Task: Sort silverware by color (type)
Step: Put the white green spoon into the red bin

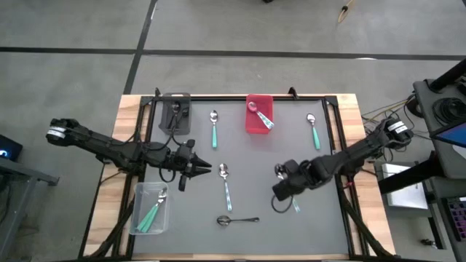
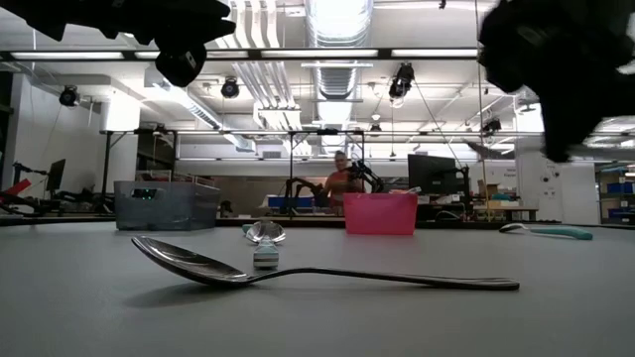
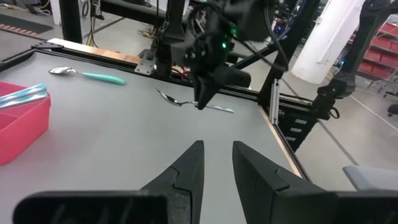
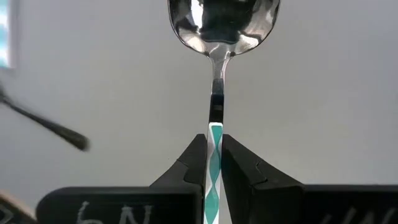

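Teal-and-white striped handle is what your right gripper (image 4: 213, 163) is clamping, fingers pinched tight on the striped spoon (image 4: 216, 93) at the mat's right-centre, its bowl pointing away from the wrist. Your left gripper (image 3: 217, 167) is hanging over the mat's left-centre with a narrow gap between its fingers, holding nothing. Sorting is looking partly done: teal spoons (image 1: 151, 212) are lying in the clear bin (image 1: 138, 191), a light-blue one (image 1: 261, 115) in the red bin (image 1: 259, 126), and something dark, too small to name, in the grey bin (image 1: 175, 110). You are still looking at four loose pieces: a teal spoon (image 1: 214, 126) near the far edge, another (image 1: 313, 129) at far right, a light-blue one (image 1: 226, 185) mid-mat, and the dark spoon (image 1: 238, 219) nearest the front. Everything is sitting on a smooth grey mat (image 1: 291, 225) over a wooden table (image 1: 109, 189). Behind it, a bright workshop is showing, with ceiling lights, monitors and a person (image 2: 342, 180) seated far back.
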{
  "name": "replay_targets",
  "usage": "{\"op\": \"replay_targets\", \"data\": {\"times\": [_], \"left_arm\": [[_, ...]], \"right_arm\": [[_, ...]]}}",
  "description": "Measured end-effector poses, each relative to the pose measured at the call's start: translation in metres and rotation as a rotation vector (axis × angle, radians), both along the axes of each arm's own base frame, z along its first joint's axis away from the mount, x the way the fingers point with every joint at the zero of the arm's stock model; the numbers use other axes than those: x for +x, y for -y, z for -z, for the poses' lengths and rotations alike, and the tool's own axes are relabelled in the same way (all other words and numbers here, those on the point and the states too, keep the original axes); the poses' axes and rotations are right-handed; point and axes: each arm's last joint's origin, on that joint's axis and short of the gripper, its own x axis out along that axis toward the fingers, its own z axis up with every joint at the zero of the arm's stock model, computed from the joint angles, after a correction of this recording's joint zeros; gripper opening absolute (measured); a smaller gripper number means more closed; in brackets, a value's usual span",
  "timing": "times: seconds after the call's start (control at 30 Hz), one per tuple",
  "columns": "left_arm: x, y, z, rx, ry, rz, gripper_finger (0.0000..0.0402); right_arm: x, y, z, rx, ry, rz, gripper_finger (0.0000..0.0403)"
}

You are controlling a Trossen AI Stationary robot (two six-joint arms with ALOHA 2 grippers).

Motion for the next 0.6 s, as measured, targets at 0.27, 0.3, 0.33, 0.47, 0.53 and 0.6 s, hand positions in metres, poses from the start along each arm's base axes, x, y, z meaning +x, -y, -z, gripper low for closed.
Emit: {"op": "replay_targets", "data": {"times": [0.27, 0.3, 0.33, 0.47, 0.53, 0.6], "left_arm": [[0.002, 0.000, 0.003, 0.003, -0.017, 0.000, 0.0066], [0.003, 0.001, 0.004, 0.004, -0.018, 0.000, 0.0066], [0.004, 0.001, 0.006, 0.006, -0.028, 0.000, 0.0066], [0.009, 0.002, 0.014, 0.011, -0.070, 0.000, 0.0066], [0.013, 0.003, 0.016, 0.010, -0.064, 0.002, 0.0066], [0.015, 0.004, 0.017, 0.009, -0.058, 0.003, 0.0066]], "right_arm": [[0.032, 0.028, -0.035, -0.092, 0.054, -0.103, 0.0018], [0.037, 0.030, -0.037, -0.123, 0.059, -0.126, 0.0019], [0.043, 0.033, -0.041, -0.149, 0.072, -0.149, 0.0019], [0.071, 0.038, -0.050, -0.296, 0.115, -0.255, 0.0019], [0.086, 0.038, -0.051, -0.400, 0.112, -0.310, 0.0019], [0.102, 0.038, -0.051, -0.529, 0.108, -0.356, 0.0019]]}}
